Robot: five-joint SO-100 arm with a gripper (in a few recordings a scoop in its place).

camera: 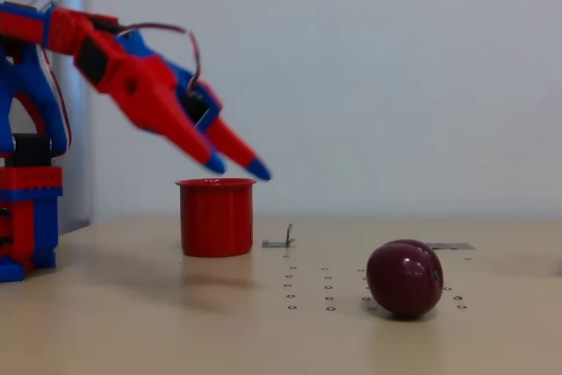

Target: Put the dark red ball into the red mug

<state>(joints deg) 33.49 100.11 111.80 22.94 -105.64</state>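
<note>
Presently my hand (pixel 235 165) hangs empty above the red mug (pixel 216 216), fingers widely parted, while the dark red ball (pixel 405 277) rests apart on the tabletop (pixel 132 322) to the right, free for a grab from above.

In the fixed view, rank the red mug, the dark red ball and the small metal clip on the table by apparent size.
1-2. Red mug and dark red ball: near alike; the ball sits closer to the camera, so unranked.
3. Small metal clip: clearly smallest, just right of the mug.
</note>
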